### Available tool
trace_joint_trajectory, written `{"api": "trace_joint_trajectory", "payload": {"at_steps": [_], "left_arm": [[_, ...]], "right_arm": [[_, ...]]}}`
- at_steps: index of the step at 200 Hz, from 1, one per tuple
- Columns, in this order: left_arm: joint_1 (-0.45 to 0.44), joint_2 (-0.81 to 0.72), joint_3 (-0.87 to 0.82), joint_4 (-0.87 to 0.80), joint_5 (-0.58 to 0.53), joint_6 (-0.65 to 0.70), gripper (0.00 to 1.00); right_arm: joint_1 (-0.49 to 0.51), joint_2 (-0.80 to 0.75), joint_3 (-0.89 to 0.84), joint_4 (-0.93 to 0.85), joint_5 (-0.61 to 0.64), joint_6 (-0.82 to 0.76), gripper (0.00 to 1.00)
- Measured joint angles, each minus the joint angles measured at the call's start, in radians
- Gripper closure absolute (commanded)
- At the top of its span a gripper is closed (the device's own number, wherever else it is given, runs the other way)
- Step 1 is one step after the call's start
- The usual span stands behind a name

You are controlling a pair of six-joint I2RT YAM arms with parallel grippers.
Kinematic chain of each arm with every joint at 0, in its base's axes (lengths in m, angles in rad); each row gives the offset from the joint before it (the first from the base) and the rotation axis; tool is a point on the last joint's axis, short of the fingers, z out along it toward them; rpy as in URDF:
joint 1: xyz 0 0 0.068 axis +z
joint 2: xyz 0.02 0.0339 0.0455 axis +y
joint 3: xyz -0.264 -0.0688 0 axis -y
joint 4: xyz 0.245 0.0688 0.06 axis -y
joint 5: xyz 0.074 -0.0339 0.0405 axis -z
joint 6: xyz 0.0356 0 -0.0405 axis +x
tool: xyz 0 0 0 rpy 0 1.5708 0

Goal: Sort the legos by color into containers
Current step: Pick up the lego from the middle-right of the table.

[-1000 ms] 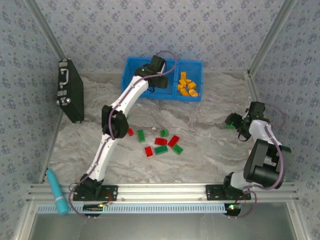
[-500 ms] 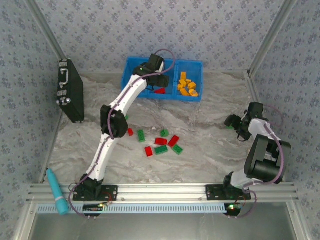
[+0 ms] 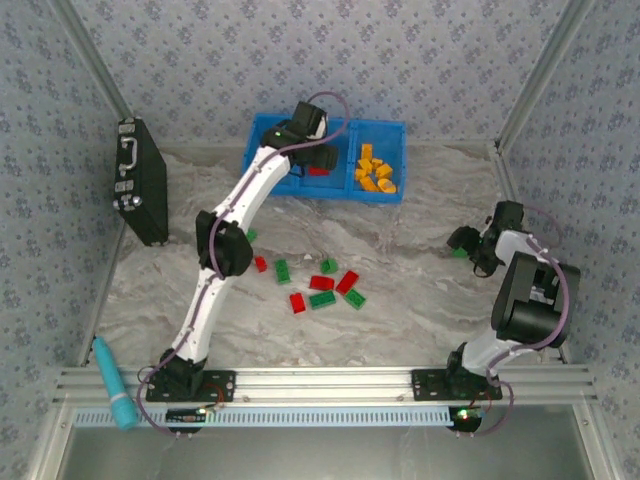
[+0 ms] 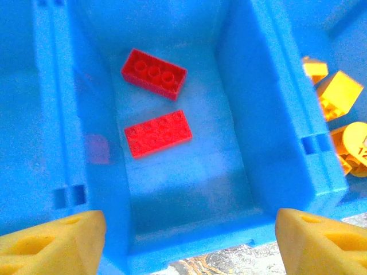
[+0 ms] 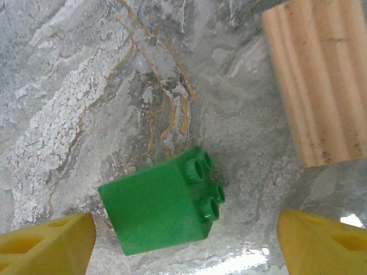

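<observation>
My left gripper (image 3: 318, 158) hangs open over the middle compartment of the blue bin (image 3: 258, 150), with nothing between its yellow fingers (image 4: 54, 240). In the left wrist view the left gripper (image 4: 191, 232) looks down on two red legos (image 4: 153, 73) (image 4: 157, 133) lying flat on that compartment's floor. Orange legos (image 3: 374, 170) fill the right compartment. My right gripper (image 3: 468, 242) is at the table's right side. In its own view the right gripper (image 5: 186, 238) is open around a green lego (image 5: 157, 209) that lies on its side on the table, apart from both fingers. Several red and green legos (image 3: 322, 283) lie mid-table.
A black case (image 3: 140, 180) stands by the left wall. A teal tool (image 3: 115, 385) lies on the front rail at the left. A wooden block (image 5: 318, 80) sits just beyond the green lego. The bin's divider wall (image 4: 258, 114) rises close to the left gripper's right finger.
The left gripper's jaws have opened and a red lego now lies in the middle compartment. The right gripper has shifted slightly over the green lego.
</observation>
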Motion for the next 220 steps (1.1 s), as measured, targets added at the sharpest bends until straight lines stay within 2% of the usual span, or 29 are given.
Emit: {"api": "trace_joint_trajectory", "payload": {"at_steps": [44,88,153,220], "left_arm": [[0.0,-0.203,-0.141,0.005,-0.033,0.044,0.2],[0.001,-0.426,-0.434,0.039,-0.093,0.077,0.18],[0.032,-0.557,-0.684,0.036,-0.224,0.111,0.16],[0.13,-0.676,-0.825,0.063,-0.244,0.118,0.15]], "right_arm": [[0.024,0.031,0.016,0.005,0.001,0.0,0.18],[0.065,0.098,0.101,-0.008,0.03,-0.012,0.2],[0.155,0.2,0.251,-0.113,0.164,-0.033,0.24],[0.229,0.215,0.258,-0.217,0.261,-0.037,0.29]]}}
